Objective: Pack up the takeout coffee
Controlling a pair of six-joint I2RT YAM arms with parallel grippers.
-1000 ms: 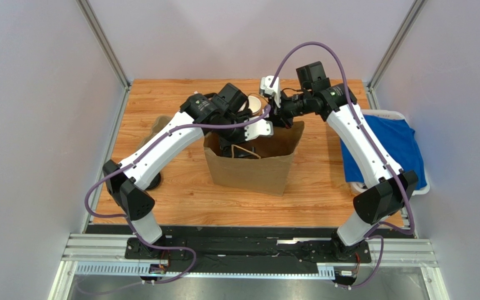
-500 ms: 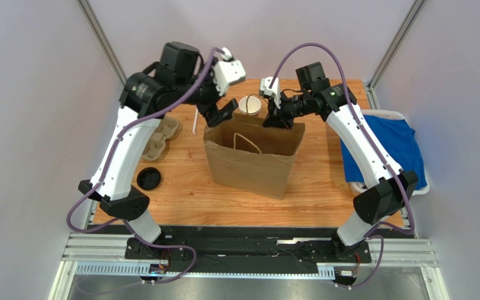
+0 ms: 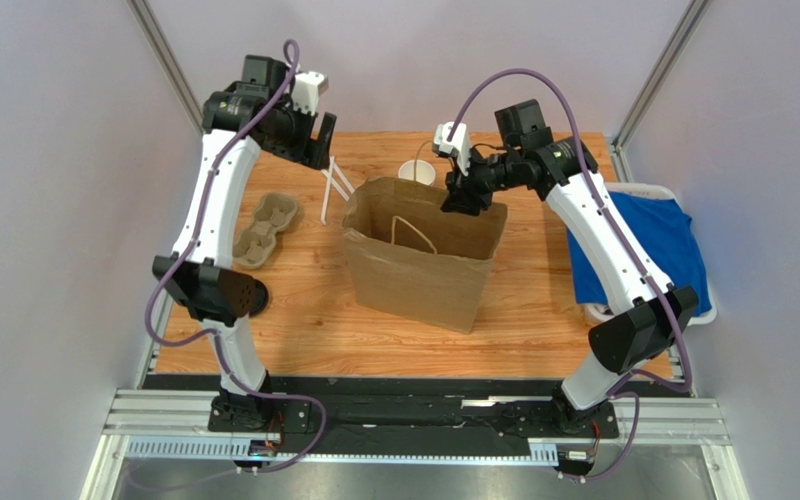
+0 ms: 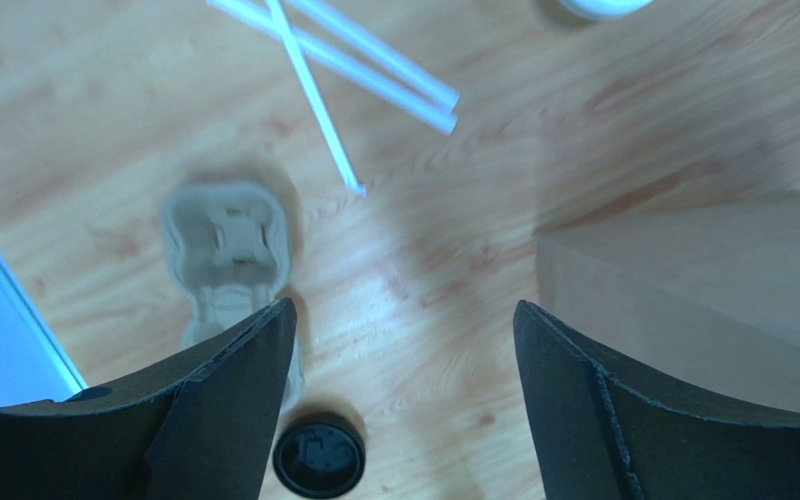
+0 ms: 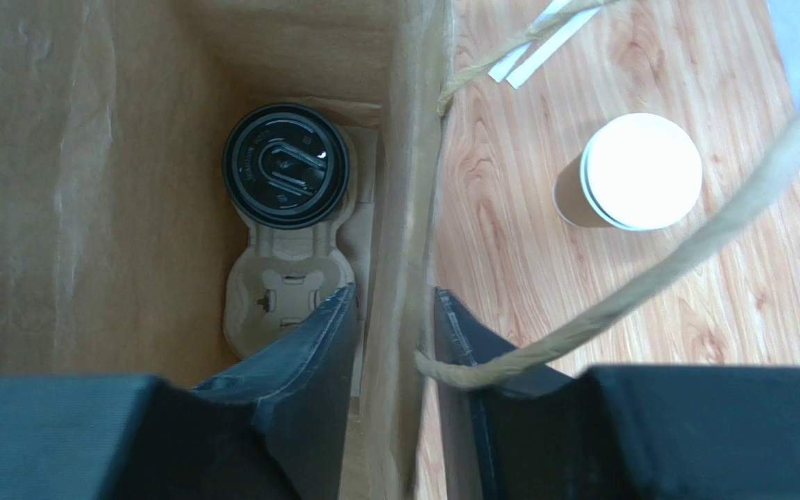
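The takeout coffee [image 5: 285, 165], a cup under a black lid, stands in a pulp carrier [image 5: 289, 286] at the bottom of the brown paper bag [image 3: 425, 276]. In the top view it is hidden inside the bag. My right gripper [image 5: 394, 297] straddles the bag's far rim, one finger inside and one outside. Its jaws stand slightly apart, wider than the paper wall between them, and a rope handle [image 5: 623, 302] lies across the outer finger. My left gripper [image 3: 316, 141] hangs high over the table's back left, open and empty.
A lidless brown cup [image 3: 416, 172] stands just behind the bag. White straws [image 3: 329, 188] and a second pulp carrier [image 3: 265, 227] lie left of the bag. A loose black lid [image 4: 318, 458] lies near the carrier. A bin with blue cloth [image 3: 644, 240] sits at the right edge.
My left arm has risen out of the bag and swung away to the back left. The right jaws have eased apart on the bag rim.
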